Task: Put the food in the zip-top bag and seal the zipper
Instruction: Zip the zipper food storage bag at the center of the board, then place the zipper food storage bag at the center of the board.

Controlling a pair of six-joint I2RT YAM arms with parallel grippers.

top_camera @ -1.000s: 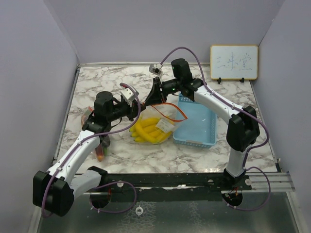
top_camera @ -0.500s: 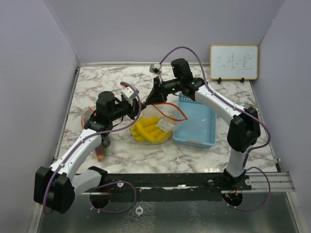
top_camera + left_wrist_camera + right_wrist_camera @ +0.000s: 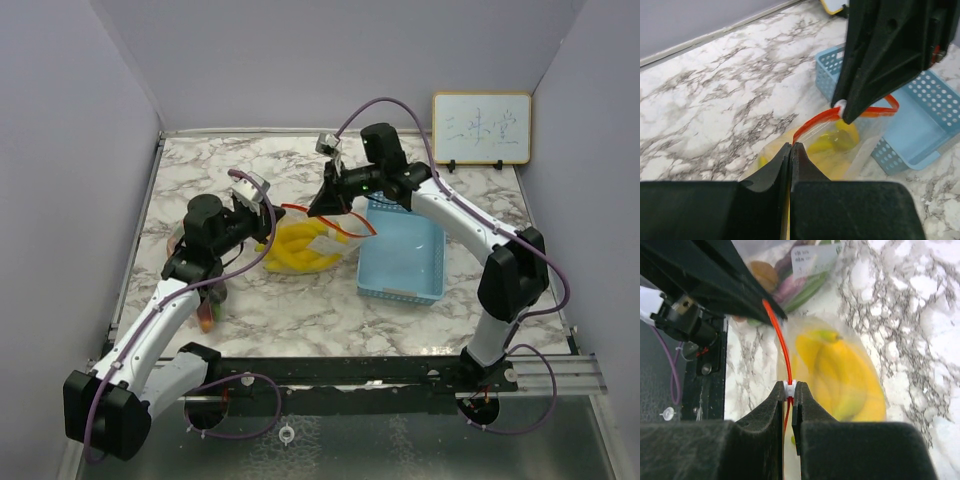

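A clear zip-top bag with a red zipper lies on the marble table and holds yellow bananas. My left gripper is shut on the bag's left top corner. My right gripper is shut on the white zipper slider. The red zipper runs taut between the two grippers. The bananas show blurred through the plastic. A second clear bag behind my left gripper holds a green vegetable and orange and purple pieces. It also shows under my left arm.
A light-blue plastic basket stands right of the bag, also in the left wrist view. A small whiteboard leans on the back wall at the right. Grey walls close in three sides.
My left gripper has pulled back to the left with the bag corner. The bag is still beside the basket, and its zipper is drawn straighter. My right gripper has shifted slightly right.
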